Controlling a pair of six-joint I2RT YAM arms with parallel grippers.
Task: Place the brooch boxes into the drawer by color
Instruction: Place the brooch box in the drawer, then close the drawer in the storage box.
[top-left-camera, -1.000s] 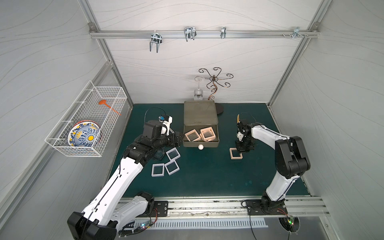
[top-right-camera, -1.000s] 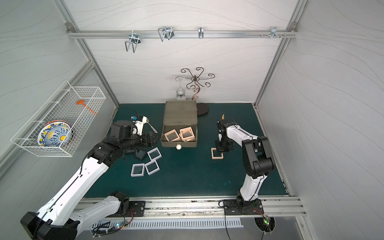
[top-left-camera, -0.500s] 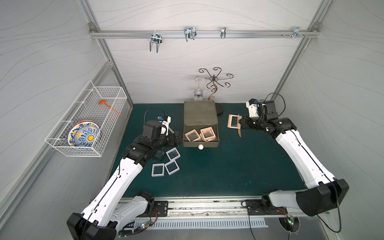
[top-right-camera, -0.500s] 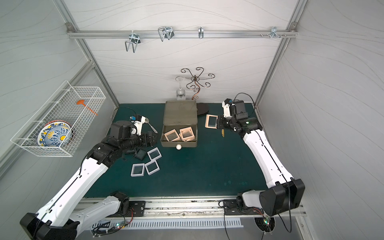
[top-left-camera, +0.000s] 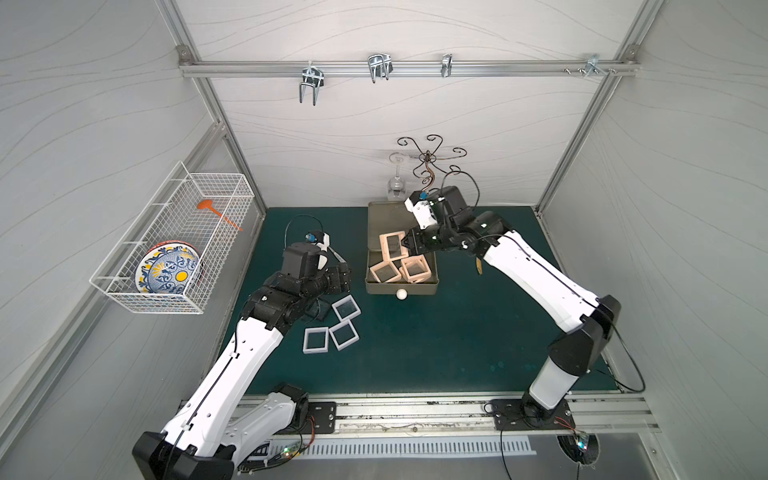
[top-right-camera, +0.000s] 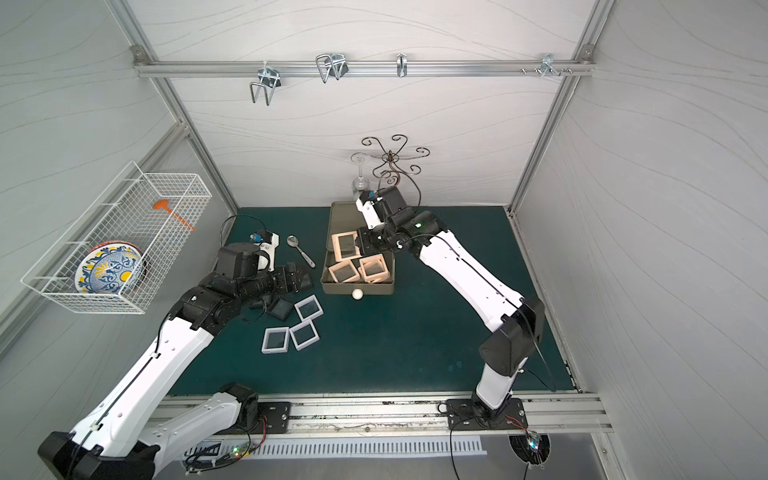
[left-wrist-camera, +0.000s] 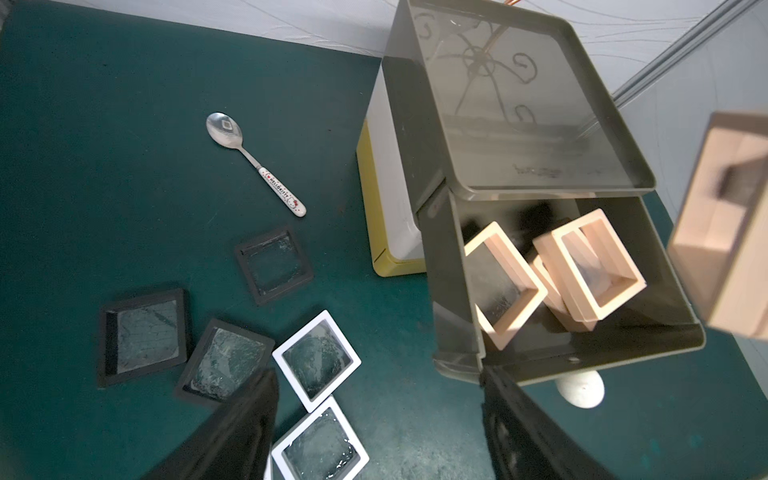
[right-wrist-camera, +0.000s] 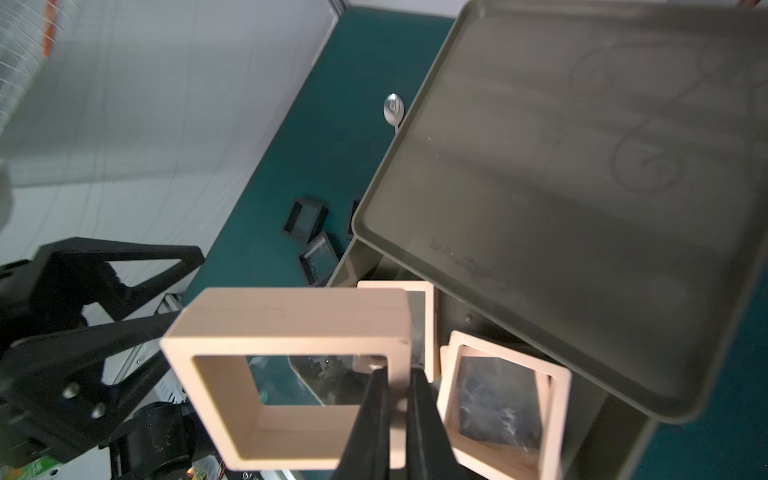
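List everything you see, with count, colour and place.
drawer unit: one, olive-grey, white, yellow tiers, back of mat, top open
peach boxes in drawer: three, peach-pink, in open tier
held peach box: one, peach-pink, above that tier
white boxes: three, white, on mat
black boxes: three, black, on mat beside white ones
spoon: one, silver, white handle, on mat
wire basket: one, white, on side wall
plate: one, blue-yellow pattern, in basket
orange tool: one, orange, in basket
stand: one, dark metal, behind unit
wine glass: one, clear, hanging on stand
left gripper: one, black, open over mat
right gripper: one, black, shut on held peach box
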